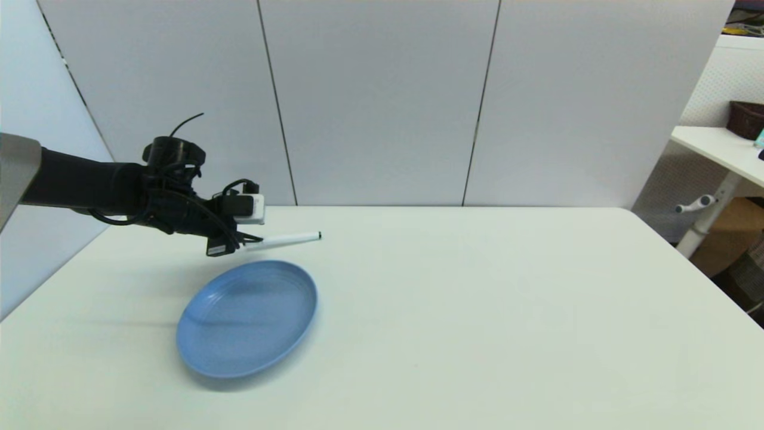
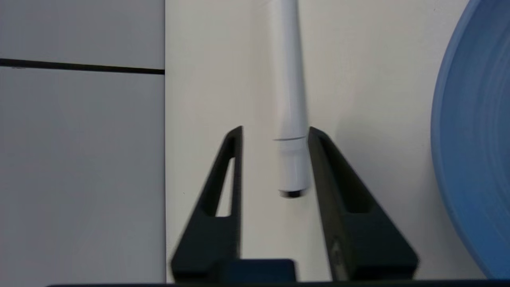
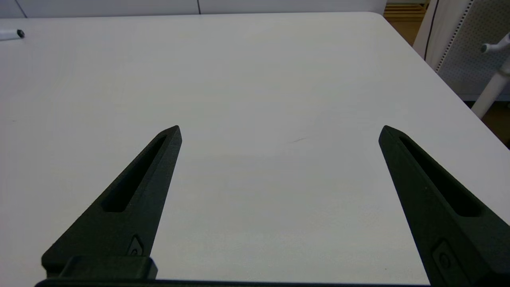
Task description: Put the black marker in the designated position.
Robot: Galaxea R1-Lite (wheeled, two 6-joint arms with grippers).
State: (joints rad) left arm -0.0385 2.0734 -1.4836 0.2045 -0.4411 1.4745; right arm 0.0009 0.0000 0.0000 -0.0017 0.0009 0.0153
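The black marker, a slim white pen with a small black tip pointing right, lies level just behind the blue plate. My left gripper is at the pen's left end. In the left wrist view the marker sits between the fingers of the left gripper. It touches one finger, and a strip of table shows between it and the other, so the jaws are narrowly open. The plate's rim is close beside it. My right gripper hovers wide open over bare table, with the marker's tip far off.
The white table ends at a grey panelled wall just behind the marker. A second white desk with a dark basket stands off to the right, beyond the table's edge.
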